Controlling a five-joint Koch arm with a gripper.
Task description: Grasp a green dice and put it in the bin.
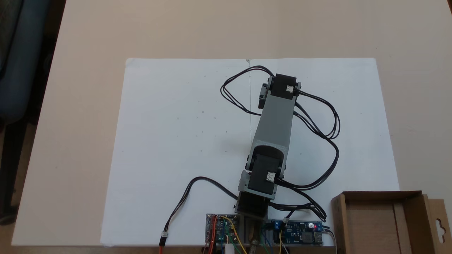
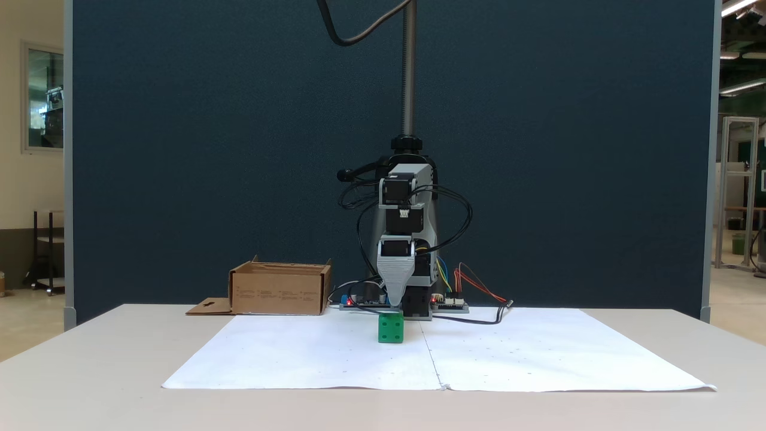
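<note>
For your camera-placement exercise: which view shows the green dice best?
The front-facing fixed view: the green dice sits in plain sight on the white paper under the gripper. From above, the arm covers that spot.

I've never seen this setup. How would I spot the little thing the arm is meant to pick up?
Find the white paper sheet covering the table's middle, then the grey arm standing at its back edge. Directly beneath the arm's pointed gripper sits the green dice, a small cube with dark round pips, the one bright green thing on the paper.
</note>
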